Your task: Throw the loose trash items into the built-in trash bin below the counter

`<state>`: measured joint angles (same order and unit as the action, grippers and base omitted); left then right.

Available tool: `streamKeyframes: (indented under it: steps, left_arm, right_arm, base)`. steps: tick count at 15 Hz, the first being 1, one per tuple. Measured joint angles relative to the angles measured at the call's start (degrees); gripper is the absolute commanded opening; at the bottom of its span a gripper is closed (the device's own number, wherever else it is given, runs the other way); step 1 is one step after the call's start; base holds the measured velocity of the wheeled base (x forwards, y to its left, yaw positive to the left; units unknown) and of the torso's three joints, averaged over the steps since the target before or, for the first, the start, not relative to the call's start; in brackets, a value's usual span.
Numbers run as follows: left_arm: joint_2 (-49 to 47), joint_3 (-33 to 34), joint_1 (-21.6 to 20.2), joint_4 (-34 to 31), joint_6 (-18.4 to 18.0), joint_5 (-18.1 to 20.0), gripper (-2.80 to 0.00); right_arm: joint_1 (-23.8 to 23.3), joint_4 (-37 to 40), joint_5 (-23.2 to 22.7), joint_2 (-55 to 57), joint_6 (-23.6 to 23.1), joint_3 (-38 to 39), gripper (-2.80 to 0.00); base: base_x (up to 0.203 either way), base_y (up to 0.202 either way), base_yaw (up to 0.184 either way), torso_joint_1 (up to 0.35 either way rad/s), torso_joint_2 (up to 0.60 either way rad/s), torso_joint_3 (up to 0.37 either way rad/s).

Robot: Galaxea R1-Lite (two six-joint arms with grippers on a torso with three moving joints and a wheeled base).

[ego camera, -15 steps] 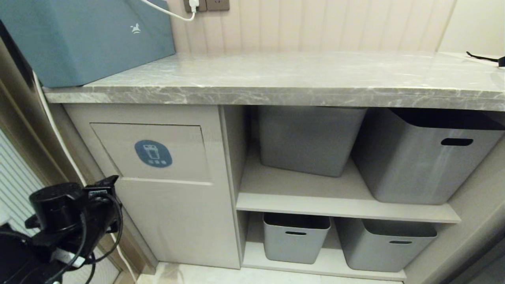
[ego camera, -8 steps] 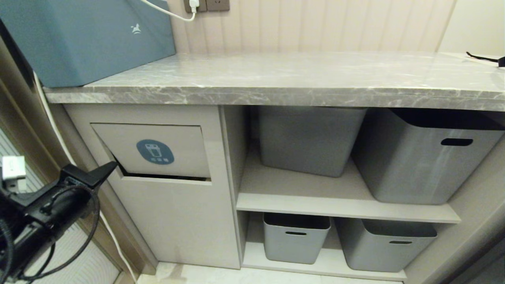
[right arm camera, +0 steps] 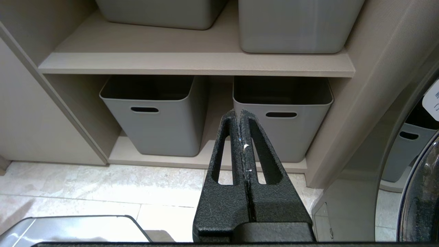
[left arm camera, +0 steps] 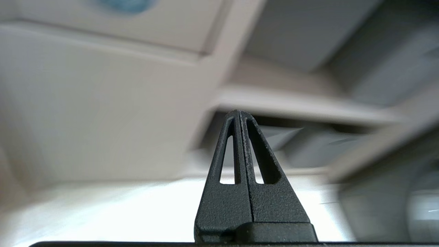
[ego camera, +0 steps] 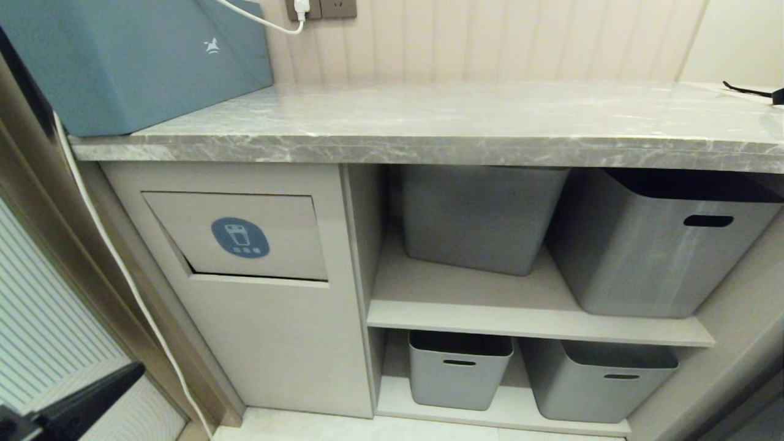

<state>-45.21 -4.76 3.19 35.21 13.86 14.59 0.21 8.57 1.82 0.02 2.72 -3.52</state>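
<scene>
Four grey storage tubs (ego camera: 658, 245) fill the shelves; a blue-teal box (ego camera: 128, 61) sits top left.

A: What sort of place is this?

B: A home utility or laundry corner, by the look of it. A grey marble-patterned counter (ego camera: 465, 122) runs along a panelled wall, with a wall socket (ego camera: 320, 7) above its back edge.

A: And below the counter?

B: Beige cabinetry with a built-in trash bin (ego camera: 239, 236) marked by a round blue sticker, then open shelves (ego camera: 527, 321) holding grey storage tubs (ego camera: 459, 370).

A: Why laundry?

B: A round glass door (right arm camera: 420, 192), like a washing machine's, stands just beside the shelves, over pale floor tiles (right arm camera: 103, 185).
</scene>
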Motion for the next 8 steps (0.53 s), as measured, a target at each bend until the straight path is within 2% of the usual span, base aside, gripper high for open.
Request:
streamKeyframes:
  steps: [3,6,8]
  left_arm:
    - [17.28,2.73,0.99,-15.42,-3.97,-8.61,-2.8]
    - [26.21,4.15,1.71,-27.81,-5.62,-14.08,-2.8]
    - [27.93,4.63,2.0,-32.36,-6.82,-15.4,-2.8]
  right_arm:
    - [0.0,-0.02,0.02,0.0,-0.13,0.05,-2.8]
    - [-0.02,-0.02,0.02,0.0,-0.11,0.09,-2.8]
    - [-0.05,-0.03,0.02,0.0,-0.09,0.09,-2.8]
  base:
    - [0.0,0.0,0.0,0.0,0.0,0.0]
    - [0.0,0.0,0.0,0.0,0.0,0.0]
    - [0.0,0.0,0.0,0.0,0.0,0.0]
